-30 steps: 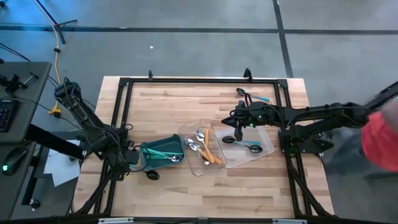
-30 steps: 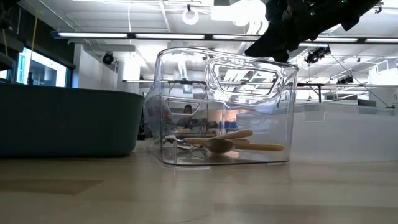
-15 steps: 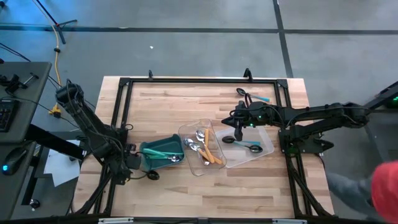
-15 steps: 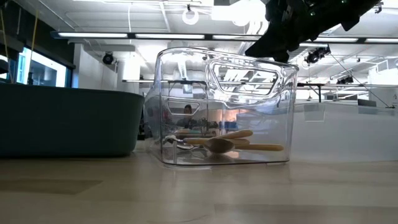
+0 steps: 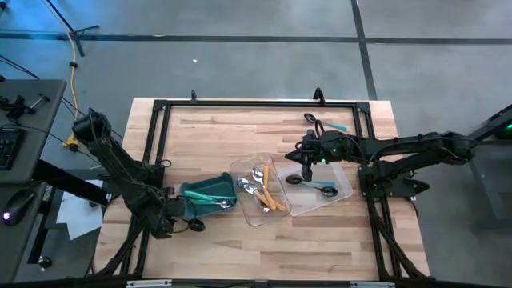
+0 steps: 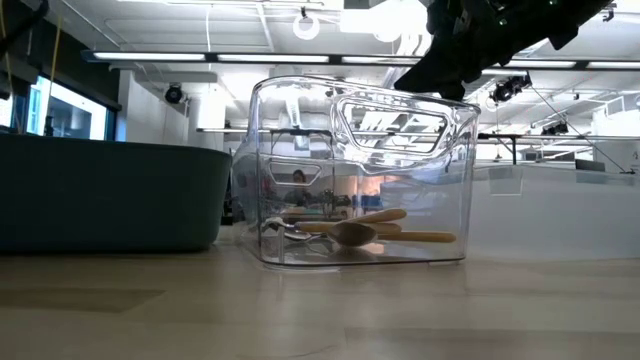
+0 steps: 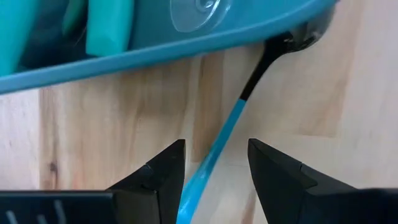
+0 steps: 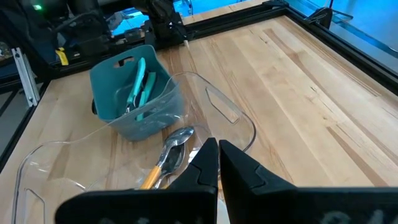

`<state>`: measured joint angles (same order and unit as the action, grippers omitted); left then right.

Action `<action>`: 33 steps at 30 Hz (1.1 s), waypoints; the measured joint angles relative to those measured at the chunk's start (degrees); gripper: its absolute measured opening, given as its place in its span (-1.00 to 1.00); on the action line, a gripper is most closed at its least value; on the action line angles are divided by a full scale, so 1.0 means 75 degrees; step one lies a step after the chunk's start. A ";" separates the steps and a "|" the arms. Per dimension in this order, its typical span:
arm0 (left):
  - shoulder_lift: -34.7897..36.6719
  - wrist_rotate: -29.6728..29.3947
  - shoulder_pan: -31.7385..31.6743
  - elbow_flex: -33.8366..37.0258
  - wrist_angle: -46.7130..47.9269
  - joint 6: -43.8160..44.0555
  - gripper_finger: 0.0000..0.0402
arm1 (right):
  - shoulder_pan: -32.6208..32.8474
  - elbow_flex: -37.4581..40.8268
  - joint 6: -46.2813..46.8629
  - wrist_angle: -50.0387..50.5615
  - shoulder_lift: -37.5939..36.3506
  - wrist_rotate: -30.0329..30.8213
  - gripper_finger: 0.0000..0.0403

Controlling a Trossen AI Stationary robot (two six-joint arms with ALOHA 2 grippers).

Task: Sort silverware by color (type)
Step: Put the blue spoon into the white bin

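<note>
The left gripper (image 7: 211, 165) sits low beside the teal bin (image 5: 210, 190), fingers spread around the blue handle of a black-headed spoon (image 7: 249, 87) lying on the table right against the bin, not squeezing it. Well off to the bin's other side, the right gripper (image 5: 307, 171) hangs clenched and empty over a clear tray (image 5: 340, 188).

Table (image 5: 240, 136) pale matt wood; trays (image 6: 360, 180) clear glossy plastic; bin (image 8: 134, 115) matt teal plastic; some spoon heads (image 8: 177, 138) shiny metal.
</note>
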<state>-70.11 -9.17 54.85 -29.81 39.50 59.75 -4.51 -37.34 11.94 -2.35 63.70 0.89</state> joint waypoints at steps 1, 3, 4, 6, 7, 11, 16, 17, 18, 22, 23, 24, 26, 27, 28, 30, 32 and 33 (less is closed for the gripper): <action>0.0000 0.0000 0.0000 0.0031 0.0004 -0.0011 -0.19 | 0.0000 0.0000 0.0001 0.0000 0.0000 0.0000 -1.00; 0.0000 0.0028 0.0000 0.0086 -0.0035 -0.0162 -0.19 | 0.0000 0.0000 0.0000 0.0000 0.0000 0.0002 -1.00; 0.0000 0.0102 0.0000 0.0132 -0.0076 -0.0240 -0.19 | 0.0000 0.0000 0.0003 0.0000 0.0000 0.0002 -1.00; 0.0002 0.0252 0.0003 0.0240 -0.0065 -0.0427 -0.19 | 0.0000 0.0000 0.0002 0.0000 0.0000 -0.0001 -1.00; 0.0002 0.0304 0.0003 0.0296 -0.0068 -0.0479 -0.19 | -0.0002 0.0000 0.0000 0.0000 0.0000 -0.0001 -1.00; 0.0032 0.0408 -0.0003 0.0411 -0.0101 -0.0533 -0.19 | 0.0000 0.0000 0.0121 0.0003 0.0000 -0.0001 -1.00; 0.0026 0.0402 -0.0004 0.0426 -0.0192 -0.0908 -0.39 | 0.0000 0.0000 0.0167 0.0006 0.0000 -0.0001 -1.00; 0.0022 0.0392 -0.0006 0.0422 -0.0183 -0.0994 -0.46 | 0.0000 0.0000 0.0166 0.0007 0.0000 -0.0001 -1.00; 0.0017 0.0393 -0.0009 0.0398 -0.0168 -0.1086 -0.55 | 0.0000 0.0000 0.0159 0.0009 0.0000 -0.0001 -1.00; -0.0009 0.0733 0.0000 0.0252 -0.0278 -0.1579 -0.90 | 0.0000 0.0000 0.0146 0.0015 0.0000 -0.0001 -1.00; -0.0009 0.0818 0.0008 0.0213 -0.0332 -0.1713 -0.94 | 0.0000 0.0000 0.0149 0.0026 0.0000 -0.0001 -1.00; -0.0005 0.0894 0.0009 0.0199 -0.0370 -0.1804 -0.94 | 0.0000 0.0000 0.0149 0.0037 0.0000 -0.0001 -1.00; -0.0006 0.0984 0.0003 0.0182 -0.0310 -0.1949 -0.92 | 0.0000 0.0000 0.0149 0.0075 0.0000 -0.0001 -1.00; -0.0006 0.1035 0.0000 0.0180 -0.0319 -0.1983 -0.92 | 0.0000 0.0000 0.0149 0.0084 0.0000 -0.0001 -1.00; 0.0008 0.1072 0.0003 0.0173 -0.0319 -0.1986 -0.93 | 0.0000 0.0000 0.0149 0.0082 0.0000 -0.0001 -1.00; 0.0091 0.1202 0.0003 0.0170 -0.0322 -0.2002 -0.96 | 0.0000 0.0000 0.0149 0.0087 0.0000 -0.0001 -1.00; 0.0222 0.1306 0.0000 0.0141 -0.0334 -0.2002 -0.97 | 0.0000 0.0000 0.0149 0.0091 0.0000 -0.0001 -1.00; 0.0308 0.1331 0.0003 0.0066 -0.0327 -0.2060 -0.97 | 0.0000 0.0000 0.0146 0.0102 0.0000 -0.0001 -1.00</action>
<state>-67.80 0.81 54.87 -29.32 37.05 44.30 -4.51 -37.34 13.04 -1.58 63.70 0.89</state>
